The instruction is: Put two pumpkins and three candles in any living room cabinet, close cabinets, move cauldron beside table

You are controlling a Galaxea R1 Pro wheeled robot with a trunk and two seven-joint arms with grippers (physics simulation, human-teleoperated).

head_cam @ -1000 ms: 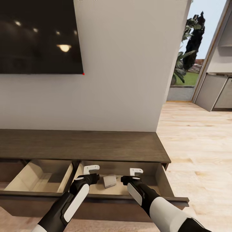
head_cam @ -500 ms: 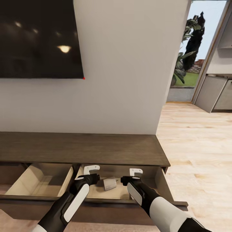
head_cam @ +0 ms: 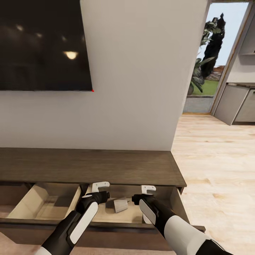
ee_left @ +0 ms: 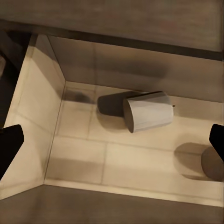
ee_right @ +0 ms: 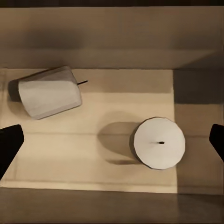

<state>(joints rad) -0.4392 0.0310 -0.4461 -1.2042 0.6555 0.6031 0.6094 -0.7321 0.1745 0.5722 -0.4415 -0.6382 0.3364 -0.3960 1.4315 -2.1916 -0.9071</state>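
From the head, the long brown cabinet (head_cam: 92, 166) stands against the white wall (head_cam: 141, 88) under a dark TV (head_cam: 44, 44). Two of its drawers are pulled out. The left drawer (head_cam: 46, 203) has pale sides, and nothing can be seen in it from here. The right drawer (head_cam: 177, 203) has one grey-white candle (head_cam: 120, 204) lying on its side near the middle. Both arms reach over this drawer. The left tool (head_cam: 99, 188) is just beside the candle on one side and the right tool (head_cam: 148, 190) is near it on the other. I cannot tell from here how far the fingers are spread. A wood floor (head_cam: 219, 152) runs to the right, toward a doorway with green plants (head_cam: 205, 60).

From the left wrist, the tipped candle (ee_left: 148, 111) lies near the drawer's back wall (ee_left: 140, 65). A second candle (ee_left: 213, 163) peeks in at the edge. The left tool's two dark fingertips (ee_left: 9, 147) sit far apart, spread wide, holding nothing.

From the right wrist, two candles are in the drawer. One candle (ee_right: 50, 92) lies on its side near the back wall. The other (ee_right: 159, 143) stands upright, wick up, well apart from it. The right tool's fingertips (ee_right: 9, 144) are spread wide too, holding nothing.
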